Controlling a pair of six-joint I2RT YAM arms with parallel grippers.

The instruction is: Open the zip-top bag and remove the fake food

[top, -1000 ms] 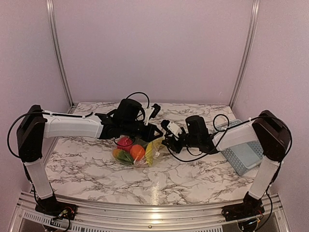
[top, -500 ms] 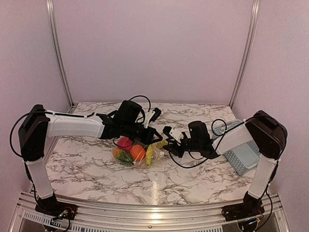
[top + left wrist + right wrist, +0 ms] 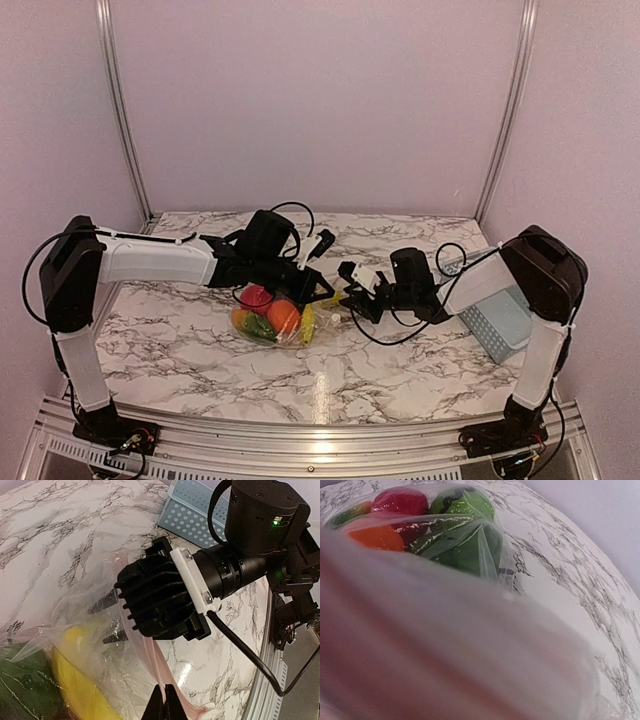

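Marble counter carries the zip-top bag at centre, fake food inside. Left fingers pinch its pink zip strip. Right fingers, slightly parted, reach in from the right under the film at the mouth.

White links, black joints, looped black cables

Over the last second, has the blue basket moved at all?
No. In the top view the basket has its near corner at the same spot by the right edge of the table as before.
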